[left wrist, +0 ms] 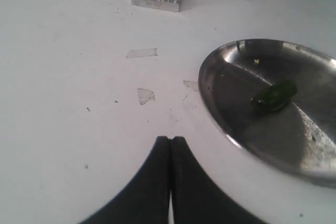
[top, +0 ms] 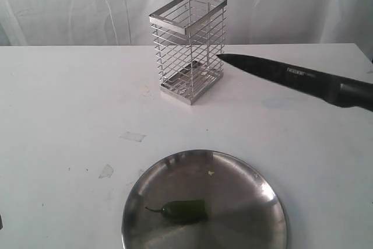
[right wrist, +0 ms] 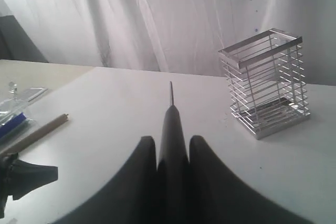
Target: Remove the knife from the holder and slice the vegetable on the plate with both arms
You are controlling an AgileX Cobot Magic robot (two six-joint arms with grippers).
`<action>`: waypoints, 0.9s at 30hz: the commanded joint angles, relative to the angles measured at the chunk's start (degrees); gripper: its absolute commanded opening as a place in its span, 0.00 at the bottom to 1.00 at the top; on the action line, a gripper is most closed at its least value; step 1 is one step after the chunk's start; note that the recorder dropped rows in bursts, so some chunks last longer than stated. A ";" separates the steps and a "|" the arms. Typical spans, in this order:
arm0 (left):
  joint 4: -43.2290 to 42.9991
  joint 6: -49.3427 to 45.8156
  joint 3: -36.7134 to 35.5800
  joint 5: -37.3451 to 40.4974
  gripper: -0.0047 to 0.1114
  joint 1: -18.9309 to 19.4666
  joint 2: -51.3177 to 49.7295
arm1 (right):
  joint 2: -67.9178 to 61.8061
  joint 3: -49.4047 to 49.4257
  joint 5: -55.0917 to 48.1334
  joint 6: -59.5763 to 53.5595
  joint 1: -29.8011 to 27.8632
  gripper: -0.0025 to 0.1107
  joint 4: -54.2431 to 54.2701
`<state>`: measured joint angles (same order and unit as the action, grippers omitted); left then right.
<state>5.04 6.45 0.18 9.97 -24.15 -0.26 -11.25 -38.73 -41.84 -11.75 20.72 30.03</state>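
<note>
Your right gripper [right wrist: 172,153] is clamped on the knife [top: 303,77], held above the counter [top: 70,115] beside the empty holder [top: 189,45], while your left gripper [left wrist: 170,148], fingers together, pins nothing, so the vegetable [top: 183,209] could roll across the plate [top: 245,185] when cut.

Left gripper [left wrist: 170,142] fingers: matte black, smooth, curved, tapering; right gripper [right wrist: 172,142] alike.

The tall silver wire-bar holder [top: 188,46] stands near the back edge of the white table [top: 64,115]. The large round steel plate [top: 245,196] lies at the front edge, the small dark green chili pepper [top: 183,209] on it. The slim black knife [top: 291,77] hangs above the right edge, tip just beside the holder.
</note>
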 commanded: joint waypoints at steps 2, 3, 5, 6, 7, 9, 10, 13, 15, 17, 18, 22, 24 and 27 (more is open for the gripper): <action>13.73 13.65 -0.18 -17.05 0.04 0.11 0.26 | 0.25 0.14 1.29 -3.52 -0.05 0.10 5.70; 13.74 14.94 -0.18 -19.14 0.04 0.11 0.26 | 0.12 0.14 1.63 -3.96 -0.05 0.10 6.79; 13.74 15.52 -0.18 -20.31 0.04 0.11 0.26 | -0.39 0.14 2.50 -4.82 -0.05 0.10 8.41; 13.74 16.96 -0.18 -19.48 0.04 0.11 0.26 | -0.87 0.14 2.62 -5.17 -0.05 0.10 9.07; 13.48 18.41 -0.18 -18.46 0.04 0.11 0.26 | -1.23 0.14 2.62 -5.44 -0.05 0.10 9.42; 11.97 23.34 -0.18 -15.45 0.04 0.01 0.26 | -2.42 0.14 2.62 -6.77 -0.05 0.10 10.75; 10.49 25.80 -0.18 -13.85 0.04 0.01 0.26 | -2.91 0.14 2.73 -7.73 -0.05 0.10 11.78; 8.39 29.53 1.52 -11.55 0.04 -1.51 0.26 | -5.23 0.14 3.78 -13.29 -0.05 0.10 16.53; 6.51 29.30 3.51 -11.44 0.04 -3.42 -0.33 | -7.13 0.14 4.91 -16.59 -0.05 0.10 20.11; 4.28 29.25 5.22 -11.58 0.04 -5.46 -3.21 | -9.14 0.14 5.64 -20.04 -0.05 0.10 23.87; 2.89 29.25 6.07 -11.94 0.04 -6.65 -5.51 | -9.97 0.14 6.05 -21.75 -0.05 0.10 25.26; -5.57 29.16 8.65 -21.94 0.04 -11.34 -17.92 | -13.47 0.14 7.25 -27.34 -0.05 0.10 30.88; -11.98 29.74 10.33 -30.03 0.07 -13.26 -26.88 | -15.41 0.03 8.49 -29.79 -0.05 0.10 33.09; -18.19 29.54 14.84 -35.50 0.12 -13.93 -41.16 | -18.32 -0.34 10.84 -32.44 -0.05 0.10 35.87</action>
<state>-7.10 35.50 11.40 -19.73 -37.15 -31.00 -27.19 -38.73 -34.22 -40.92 20.72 62.12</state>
